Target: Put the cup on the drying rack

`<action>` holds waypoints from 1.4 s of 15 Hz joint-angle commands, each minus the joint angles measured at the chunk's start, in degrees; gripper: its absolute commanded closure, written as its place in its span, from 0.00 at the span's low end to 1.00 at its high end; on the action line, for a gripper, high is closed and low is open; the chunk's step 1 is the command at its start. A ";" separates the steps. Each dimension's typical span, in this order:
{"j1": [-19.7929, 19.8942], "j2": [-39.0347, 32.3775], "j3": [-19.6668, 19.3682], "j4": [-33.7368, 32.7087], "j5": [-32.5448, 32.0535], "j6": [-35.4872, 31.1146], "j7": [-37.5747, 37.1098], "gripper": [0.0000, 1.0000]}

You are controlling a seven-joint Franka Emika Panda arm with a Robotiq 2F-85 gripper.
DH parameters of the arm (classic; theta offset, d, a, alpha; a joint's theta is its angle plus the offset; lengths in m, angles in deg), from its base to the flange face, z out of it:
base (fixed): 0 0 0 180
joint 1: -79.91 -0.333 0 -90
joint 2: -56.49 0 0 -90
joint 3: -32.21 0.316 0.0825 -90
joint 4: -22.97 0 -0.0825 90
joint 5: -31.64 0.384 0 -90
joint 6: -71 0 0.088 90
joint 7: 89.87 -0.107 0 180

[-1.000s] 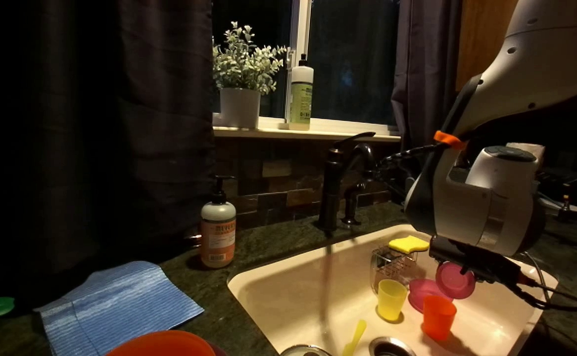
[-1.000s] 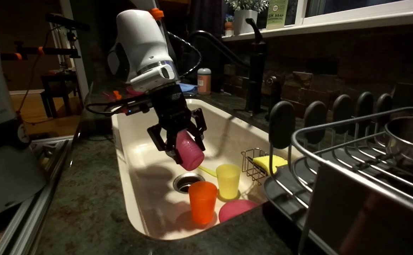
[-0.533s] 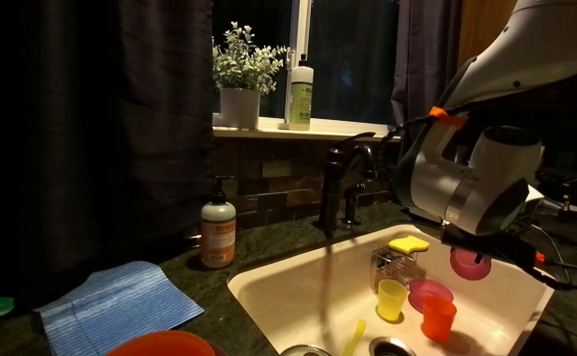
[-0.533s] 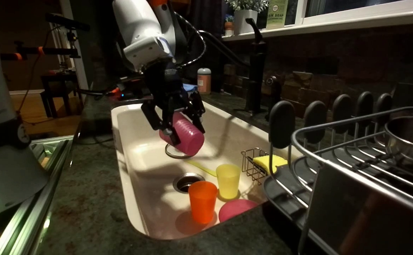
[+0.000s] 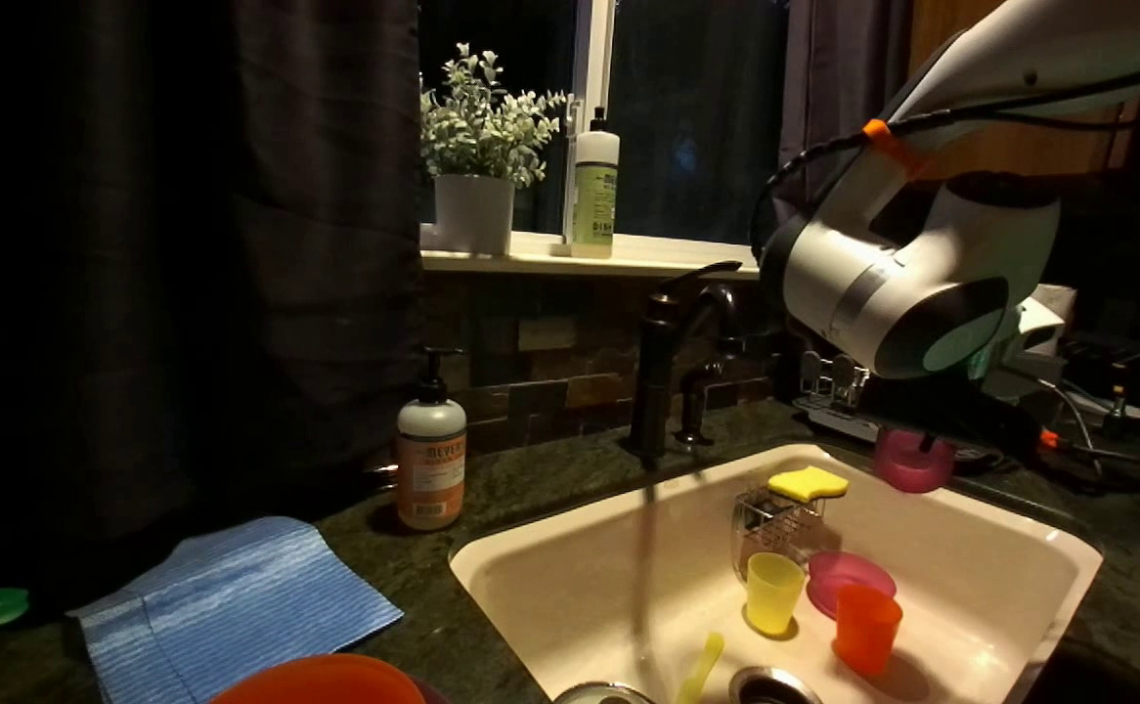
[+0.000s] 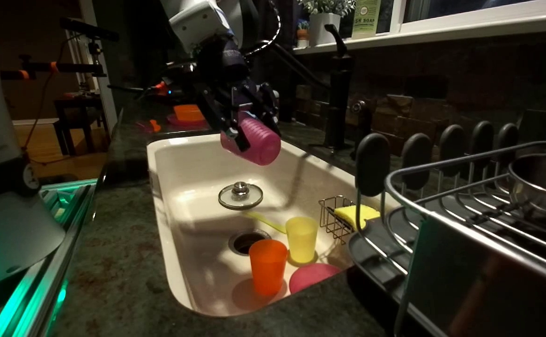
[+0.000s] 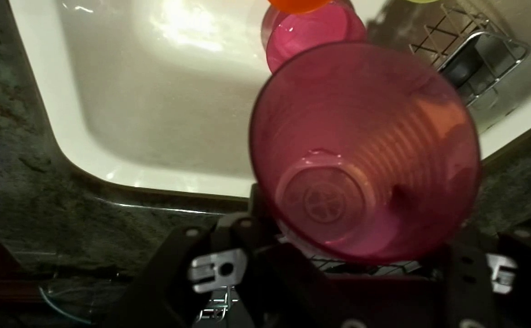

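The pink-magenta cup [image 6: 264,144] is held in the air over the sink, tilted on its side, and shows in both exterior views. My gripper [image 6: 257,133] is shut on it, with a finger on each side. In the wrist view the cup [image 7: 361,114] faces the camera mouth first and hides much of the fingers. The drying rack [image 6: 406,203] stands on the counter at the right, apart from the cup. Part of the rack [image 5: 836,386] shows behind the arm in an exterior view, and some wires show low in the wrist view [image 7: 220,303].
In the sink [image 6: 170,262] stand an orange-red cup [image 6: 268,269] and a yellow cup [image 6: 301,238], with a pink dish [image 6: 314,277], a glass lid [image 6: 240,199] and a sponge basket [image 6: 336,220]. A metal pot [image 6: 544,180] sits on the rack. The faucet [image 6: 339,93] rises behind the sink.
The gripper has lifted the pink cup higher and tilted it more toward horizontal. The glass lid in the sink has come into view beneath it. The sink's other things have not moved.
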 commanded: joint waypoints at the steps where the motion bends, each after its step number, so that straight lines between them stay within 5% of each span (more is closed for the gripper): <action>1: 9.00 1.47 9.88 1.44 -4.14 -1.83 -1.00 0.55; 4: 14.82 3.53 16.19 3.12 -6.74 -3.61 3.12 0.55; 8: 19.27 5.92 19.89 4.70 -7.81 -3.98 8.17 0.55; 21: 26.51 15.45 19.19 9.52 -15.93 -11.16 18.68 0.55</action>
